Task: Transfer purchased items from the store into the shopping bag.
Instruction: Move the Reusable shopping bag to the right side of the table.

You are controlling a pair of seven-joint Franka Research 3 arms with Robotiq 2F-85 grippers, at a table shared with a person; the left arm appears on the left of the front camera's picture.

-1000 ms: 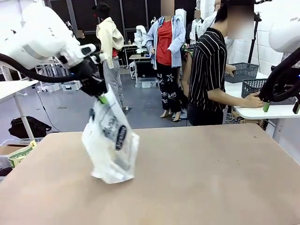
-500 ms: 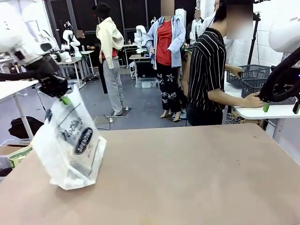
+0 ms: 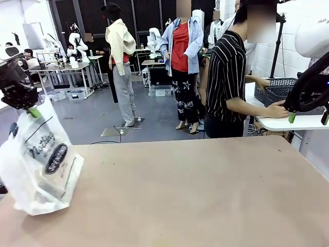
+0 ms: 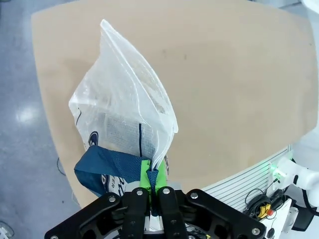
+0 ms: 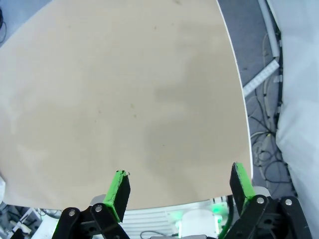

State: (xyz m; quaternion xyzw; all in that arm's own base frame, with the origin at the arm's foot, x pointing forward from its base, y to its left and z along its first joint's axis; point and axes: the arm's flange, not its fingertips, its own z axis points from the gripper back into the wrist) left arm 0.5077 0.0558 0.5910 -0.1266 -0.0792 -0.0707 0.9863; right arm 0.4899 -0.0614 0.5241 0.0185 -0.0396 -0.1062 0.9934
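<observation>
Left gripper (image 3: 32, 109) sat high at the table's left edge, jaws pinched tight on the dark navy strap handle (image 4: 112, 167) of the shopping bag (image 3: 40, 164). In the left wrist view the green pads (image 4: 145, 178) were pressed together with the strap caught between them. The bag hung from that grip, its bottom resting on the tan table (image 3: 205, 195) near the left edge. Translucent white plastic, black script and a black oval with "SPENDING" facing the front camera. Through the plastic in the wrist view, some flat contents showed dimly — too faint to tell what they were.

Right gripper (image 5: 178, 191) was wide apart, nothing between its fingers (image 5: 119, 191). It looked down on bare tabletop near a rounded edge, floor and cables beyond. In the front view the right arm (image 3: 308, 90) stood off to the right, past the table's far corner.

A person in a black striped shirt (image 3: 229, 77) stood beyond the far edge, turned toward a white side table (image 3: 298, 122), one hand (image 3: 280, 109) resting on it. A dark slotted basket (image 3: 277, 90) sat on that side table — well apart from the bag, its contents not visible.
</observation>
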